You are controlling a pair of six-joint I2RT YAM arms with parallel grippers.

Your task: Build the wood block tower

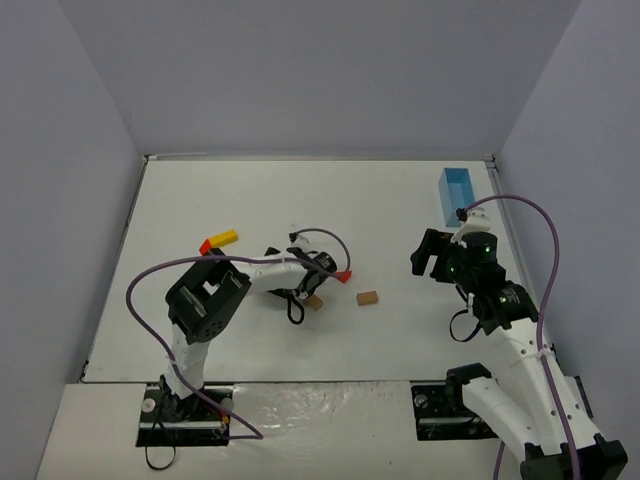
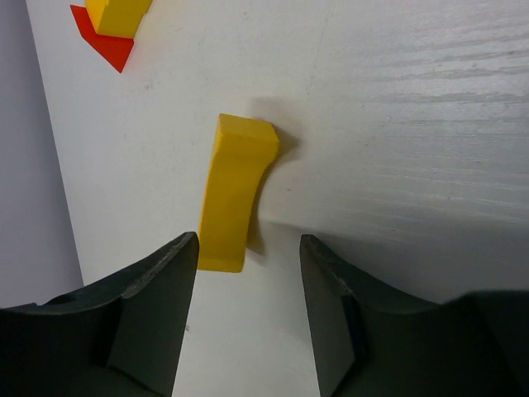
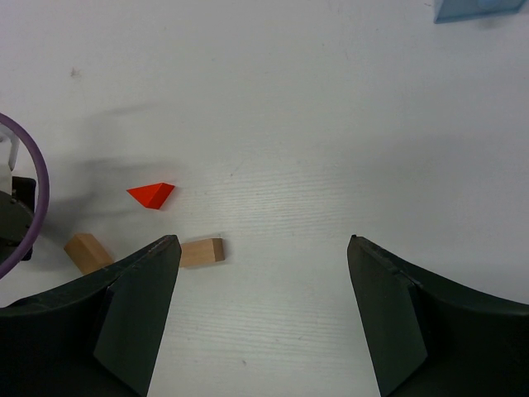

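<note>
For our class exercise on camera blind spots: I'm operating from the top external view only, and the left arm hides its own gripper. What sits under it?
Observer: In the left wrist view, a yellow curved block lies on the table at the fingertips of the left gripper.
Operator: Is it gripped?
Observer: No. The jaws stand wider apart than the block, and its near end lies beside one finger.
Operator: And the right gripper?
Observer: Its wrist view shows the right gripper wide open, with nothing between its fingers.
</note>
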